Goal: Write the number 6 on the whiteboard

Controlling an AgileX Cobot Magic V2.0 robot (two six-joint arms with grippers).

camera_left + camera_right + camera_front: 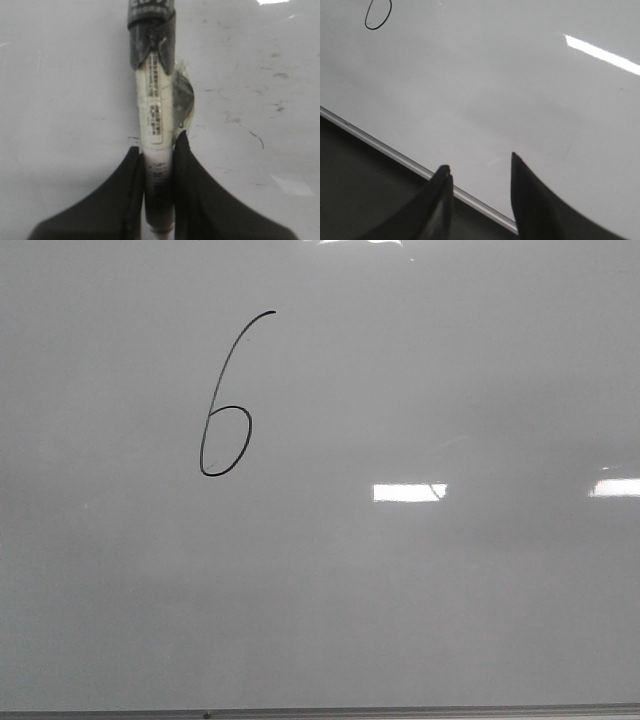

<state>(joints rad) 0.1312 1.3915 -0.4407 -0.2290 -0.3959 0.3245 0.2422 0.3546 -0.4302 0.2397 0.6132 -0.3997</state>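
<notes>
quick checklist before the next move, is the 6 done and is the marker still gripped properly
1. The number 6 drawn in full, loop closed: ok.
2. Stroke sits on the whiteboard, away from its frame edge: ok.
3. Left gripper shut on the marker, barrel straight between the fingers: ok.
4. Marker tip off the board: cannot tell, the capped or taped end hides it.
5. Right gripper open and holding nothing: ok.
6. Right gripper not touching the board: cannot tell from this angle.
</notes>
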